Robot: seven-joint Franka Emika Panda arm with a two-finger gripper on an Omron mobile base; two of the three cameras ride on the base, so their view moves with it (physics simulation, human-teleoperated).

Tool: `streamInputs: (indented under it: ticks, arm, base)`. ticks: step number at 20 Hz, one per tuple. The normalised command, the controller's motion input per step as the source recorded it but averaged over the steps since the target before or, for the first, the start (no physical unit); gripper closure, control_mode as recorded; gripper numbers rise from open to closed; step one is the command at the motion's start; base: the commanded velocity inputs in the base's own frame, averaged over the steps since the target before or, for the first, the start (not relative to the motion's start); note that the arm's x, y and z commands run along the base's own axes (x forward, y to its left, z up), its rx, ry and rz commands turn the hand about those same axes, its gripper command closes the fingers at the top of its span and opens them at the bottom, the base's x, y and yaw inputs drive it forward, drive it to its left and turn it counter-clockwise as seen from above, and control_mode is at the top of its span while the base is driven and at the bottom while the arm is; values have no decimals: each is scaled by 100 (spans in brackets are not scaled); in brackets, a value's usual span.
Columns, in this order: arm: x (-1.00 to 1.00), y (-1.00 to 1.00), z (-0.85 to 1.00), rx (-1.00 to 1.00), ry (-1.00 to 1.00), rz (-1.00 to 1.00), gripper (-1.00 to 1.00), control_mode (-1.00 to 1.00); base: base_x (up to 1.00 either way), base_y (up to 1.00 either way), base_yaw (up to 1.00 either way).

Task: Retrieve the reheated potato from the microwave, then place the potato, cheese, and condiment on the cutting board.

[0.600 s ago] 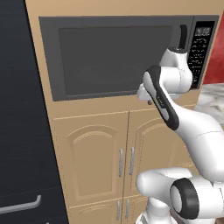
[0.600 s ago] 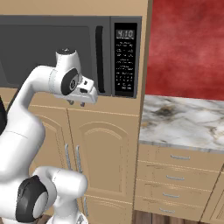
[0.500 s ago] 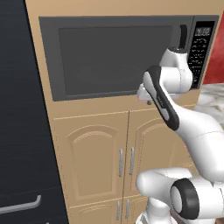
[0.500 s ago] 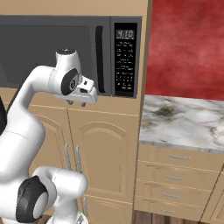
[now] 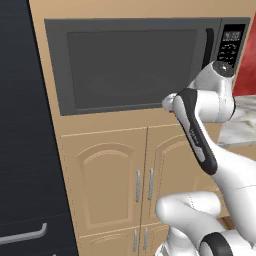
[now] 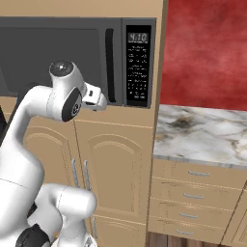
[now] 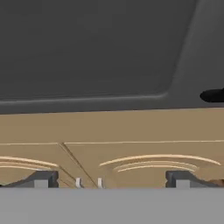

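Left base view: large dark grey built-in microwave [image 5: 132, 65] set in tan cabinetry, wide door shut, curved black vertical handle [image 5: 208, 47] at its right edge beside the button panel. White arm raised in front of the door's lower right corner, hand hidden behind the wrist. Compared with half a second back, a visible shift of the arm, none of the scene.

Right base view: two-finger gripper [image 6: 100, 102] poised just below and left of the handle's lower end, near it but apart. Marbled grey-and-white countertop [image 6: 202, 132] to the right, against a red wall [image 6: 205, 53]. Changed pose from the earlier picture here too.

Hand view: two dark fingertips [image 7: 41, 179] standing wide apart, nothing between them. Door's lower edge ahead, tan arched cabinet doors [image 7: 144, 164] beneath it, tip of the black handle at the right edge.

Judged from this: opening step not yet begun, door closed, so the small brown potato presumably inside, unseen. Cheese wedge, glass condiment bottle and wooden cutting board nowhere evident. Next move likely up and toward the handle, fingers straddling it.
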Motion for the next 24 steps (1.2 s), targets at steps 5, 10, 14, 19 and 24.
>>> streamInputs:
  ticks: [5, 10, 14, 19, 24]
  arm:
    - [0, -28, 35, 0, -24, 0, -100, -100]
    - [10, -33, 37, 0, -12, 0, -100, -100]
    - [31, -31, 39, 6, 1, 0, -100, -100]
    - [26, -27, 32, 0, 7, 0, -100, -100]
    - [26, -22, 23, -4, 7, -1, -100, -100]
  base:
    - [0, 0, 0]
    - [0, 0, 0]
    - [0, 0, 0]
    - [0, 0, 0]
    - [0, 0, 0]
